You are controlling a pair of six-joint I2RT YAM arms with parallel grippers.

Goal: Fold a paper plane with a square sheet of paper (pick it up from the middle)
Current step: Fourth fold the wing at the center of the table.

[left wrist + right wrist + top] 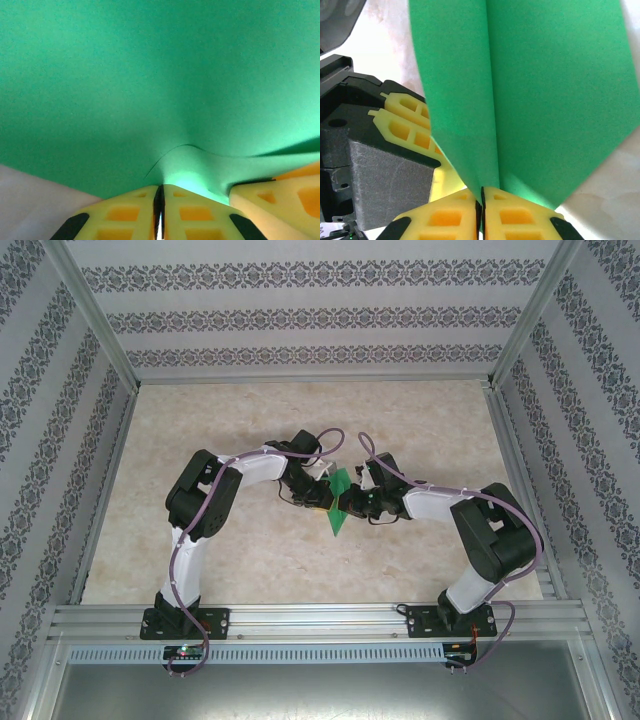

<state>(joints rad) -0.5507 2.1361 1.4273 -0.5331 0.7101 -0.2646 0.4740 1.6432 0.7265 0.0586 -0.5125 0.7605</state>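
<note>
1. Bright green square sheet of paper [338,504], creased down its middle, is held upright over the beige marbled tabletop [250,570], directly between both pincers.
2. Yellow-fingered left pincer [160,192] and right pincer [481,194]: jaws closed on the sheet, tips close beside each other.
3. Step, as judged: setting the centre crease. Next, one pincer should anchor the fold while the other regrips a corner.
4. Free edges fan out beyond the fingertips. Open tabletop lies outward of both pincers, with little room between them.

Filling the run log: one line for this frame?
left fingers: shut on green sheet | right fingers: shut on green sheet | fold: one crease visible
</note>
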